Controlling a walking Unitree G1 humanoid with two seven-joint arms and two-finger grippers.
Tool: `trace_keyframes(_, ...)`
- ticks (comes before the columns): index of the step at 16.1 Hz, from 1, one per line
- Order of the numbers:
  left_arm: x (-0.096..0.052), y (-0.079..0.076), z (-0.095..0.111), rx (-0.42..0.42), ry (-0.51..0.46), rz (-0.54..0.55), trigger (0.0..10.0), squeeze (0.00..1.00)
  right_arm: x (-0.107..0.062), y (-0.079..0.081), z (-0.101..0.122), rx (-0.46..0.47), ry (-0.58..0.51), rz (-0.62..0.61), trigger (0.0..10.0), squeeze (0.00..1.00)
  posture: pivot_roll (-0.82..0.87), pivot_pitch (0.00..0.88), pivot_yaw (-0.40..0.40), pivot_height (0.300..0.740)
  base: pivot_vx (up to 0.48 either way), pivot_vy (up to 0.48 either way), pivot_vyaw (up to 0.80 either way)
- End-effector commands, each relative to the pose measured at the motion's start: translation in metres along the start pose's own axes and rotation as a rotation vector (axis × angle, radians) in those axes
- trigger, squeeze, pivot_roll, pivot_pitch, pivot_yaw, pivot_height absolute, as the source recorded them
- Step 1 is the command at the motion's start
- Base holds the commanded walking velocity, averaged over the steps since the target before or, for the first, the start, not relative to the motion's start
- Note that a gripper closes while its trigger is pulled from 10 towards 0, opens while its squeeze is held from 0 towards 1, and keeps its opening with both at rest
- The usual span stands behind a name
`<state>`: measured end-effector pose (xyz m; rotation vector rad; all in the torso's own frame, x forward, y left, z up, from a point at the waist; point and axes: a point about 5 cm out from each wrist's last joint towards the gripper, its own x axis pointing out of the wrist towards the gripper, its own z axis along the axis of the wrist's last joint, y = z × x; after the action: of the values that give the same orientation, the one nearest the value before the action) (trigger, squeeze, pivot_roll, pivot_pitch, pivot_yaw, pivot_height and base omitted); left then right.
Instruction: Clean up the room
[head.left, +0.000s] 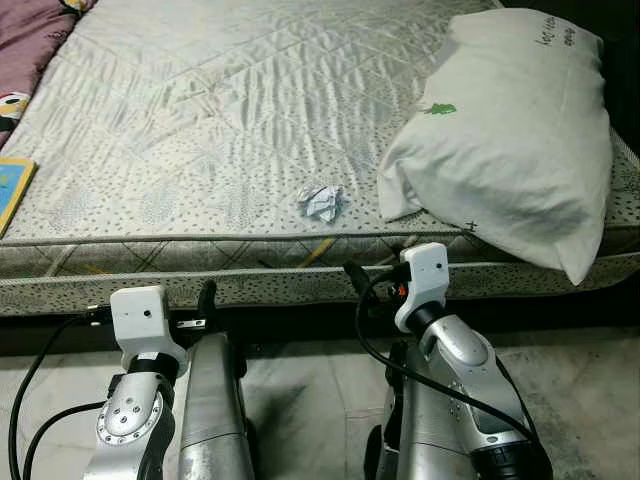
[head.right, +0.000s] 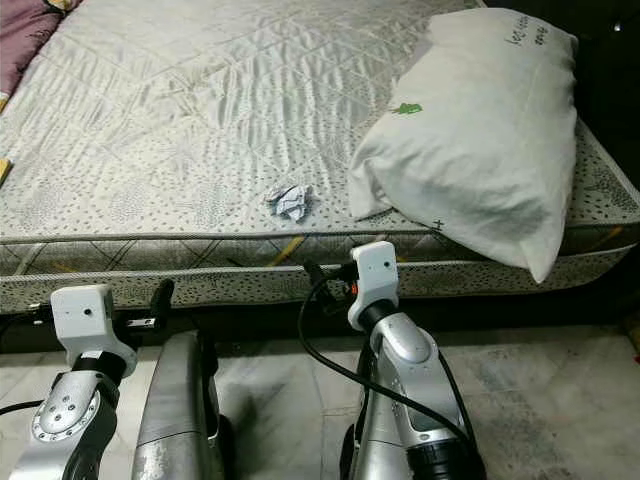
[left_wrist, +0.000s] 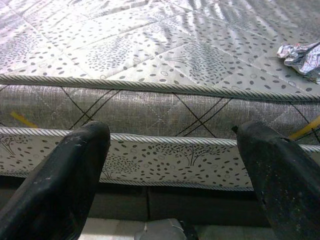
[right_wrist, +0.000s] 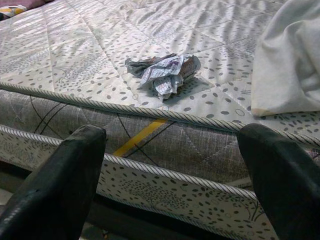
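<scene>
We stood at the near edge of the mattress (head.left: 200, 100), both hands spread wide and empty, the right hand (right_wrist: 170, 150) aimed below the crumpled paper (head.left: 320, 202) lying just left of the pillow (head.left: 510, 130). We judged a low reach could strike the mattress side, or a clumsy pinch snag the pillow.

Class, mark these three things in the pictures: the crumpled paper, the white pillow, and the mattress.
crumpled paper (right_wrist: 162, 74): right wrist view, middle of the wad.
white pillow (head.left: 505, 130): left eye view, centre of its top face.
mattress (head.left: 200, 110): left eye view, bare quilted top.
</scene>
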<state>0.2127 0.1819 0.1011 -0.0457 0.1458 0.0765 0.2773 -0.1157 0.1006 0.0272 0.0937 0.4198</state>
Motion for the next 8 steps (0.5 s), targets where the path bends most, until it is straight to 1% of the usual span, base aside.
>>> trace_keyframes(1, -0.0013, 0.0025, 0.0032, 0.003, -0.005, 0.007, 10.0, 0.0, 0.0024, 0.0013, -0.0001, -0.003, 0.005, 0.023, 10.0, 0.0, 0.08, 0.123, -0.02, 0.491, 0.255, 0.0, 0.0)
trace_keyframes(4, -0.0039, 0.004, 0.005, 0.002, -0.007, 0.009, 10.0, 0.0, 0.0096, 0.0037, 0.0007, -0.006, 0.007, 0.041, 10.0, 0.0, 0.09, 0.13, -0.019, 0.491, 0.306, 0.0, 0.0)
trace_keyframes(5, -0.0055, 0.0039, 0.0048, -0.011, -0.005, 0.002, 10.0, 0.0, 0.0104, 0.0042, 0.0005, -0.007, 0.008, 0.043, 10.0, 0.0, 0.1, 0.131, -0.019, 0.491, 0.334, 0.0, 0.0)
trace_keyframes(8, -0.0077, 0.0045, 0.0045, -0.001, 0.0, 0.012, 10.0, 0.0, 0.0102, 0.0045, -0.0007, -0.006, 0.012, 0.046, 10.0, 0.0, 0.1, 0.137, -0.018, 0.491, 0.356, 0.0, 0.0)
